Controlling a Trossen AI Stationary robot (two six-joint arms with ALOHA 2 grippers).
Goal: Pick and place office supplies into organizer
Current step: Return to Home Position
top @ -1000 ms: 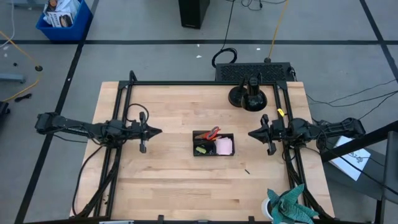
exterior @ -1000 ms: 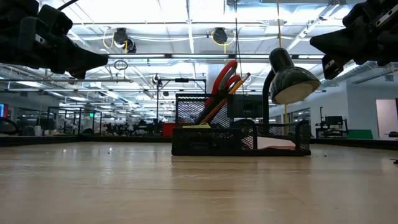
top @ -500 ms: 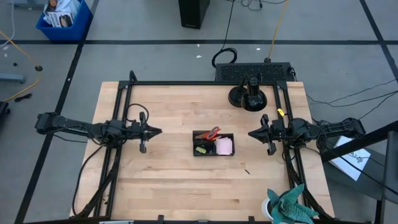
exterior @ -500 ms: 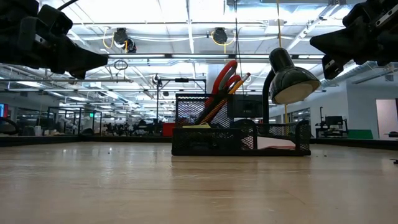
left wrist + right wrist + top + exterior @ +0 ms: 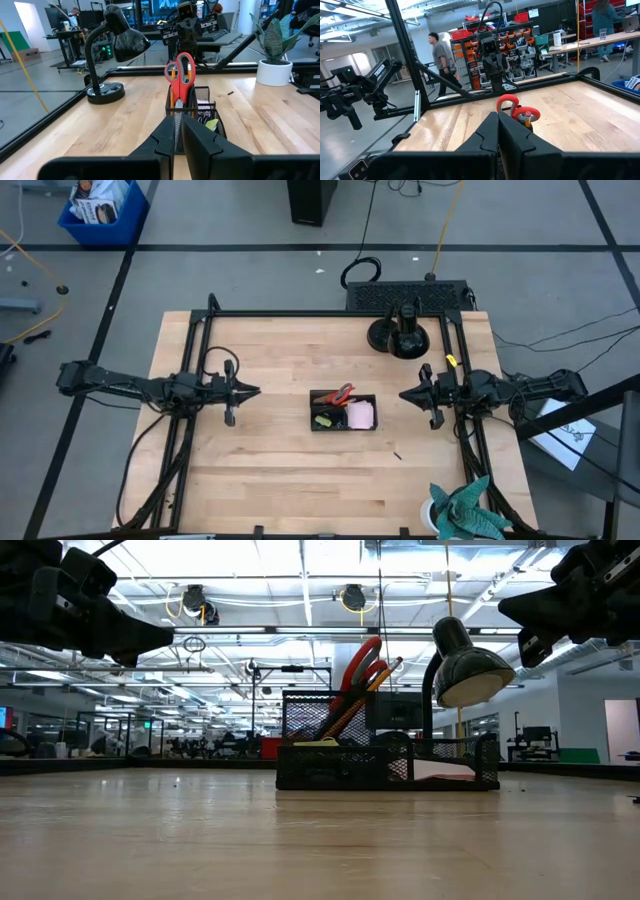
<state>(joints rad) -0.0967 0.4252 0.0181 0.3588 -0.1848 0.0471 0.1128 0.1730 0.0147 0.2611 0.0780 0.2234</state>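
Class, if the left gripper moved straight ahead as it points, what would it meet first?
Probably the red-handled scissors standing in the organizer, though the left gripper may pass just above them.

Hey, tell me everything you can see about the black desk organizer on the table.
The organizer is a small black wire-mesh tray, rectangular, with a tall cup section and lower open sections. It sits flat near the middle of the wooden table. Red-handled scissors and orange pencils lean in the tall cup; a pink sticky-note pad lies in one low section, a yellow-green piece in another. The left hand and right hand hang clear on either side.
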